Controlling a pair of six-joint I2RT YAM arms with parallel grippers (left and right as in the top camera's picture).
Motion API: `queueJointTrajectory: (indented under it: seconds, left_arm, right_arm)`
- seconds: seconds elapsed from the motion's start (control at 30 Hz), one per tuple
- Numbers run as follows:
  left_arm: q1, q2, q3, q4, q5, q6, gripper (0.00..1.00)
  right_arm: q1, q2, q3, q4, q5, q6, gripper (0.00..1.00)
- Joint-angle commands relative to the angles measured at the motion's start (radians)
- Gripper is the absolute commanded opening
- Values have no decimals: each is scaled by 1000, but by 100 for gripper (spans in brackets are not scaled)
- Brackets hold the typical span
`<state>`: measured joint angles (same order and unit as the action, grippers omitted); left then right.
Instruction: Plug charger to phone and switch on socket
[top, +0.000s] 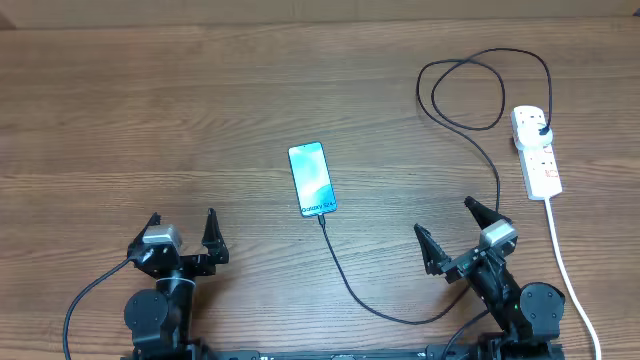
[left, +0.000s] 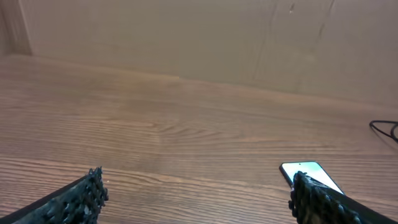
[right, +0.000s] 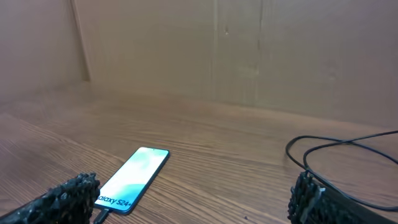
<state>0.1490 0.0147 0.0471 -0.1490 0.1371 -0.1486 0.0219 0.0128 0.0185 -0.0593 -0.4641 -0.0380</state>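
The phone (top: 312, 180) lies face up mid-table, its cyan screen lit; it also shows in the right wrist view (right: 134, 177) and partly behind a finger in the left wrist view (left: 309, 169). The charger cable (top: 360, 290) meets the phone's near edge, its connector tip (right: 99, 215) seated there. The cable loops at the back right (top: 470, 90) to a black plug (top: 540, 128) in the white socket strip (top: 543, 170). Both grippers hover near the front edge, apart from everything: the left gripper (top: 183, 232) (left: 199, 190) open and empty, the right gripper (top: 443, 217) (right: 193, 196) open and empty.
The strip's thick white cord (top: 572, 280) runs down the right side past the right arm. The black cable passes under the right arm near the front edge. A brown wall (left: 186, 37) backs the wooden table.
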Motion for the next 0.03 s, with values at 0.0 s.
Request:
queueJointTrajectory:
  seconds: [0.0]
  left_arm:
    - [-6, -11, -6, 0, -7, 22, 100]
  right_arm:
    - [5, -10, -11, 10, -1, -5, 100]
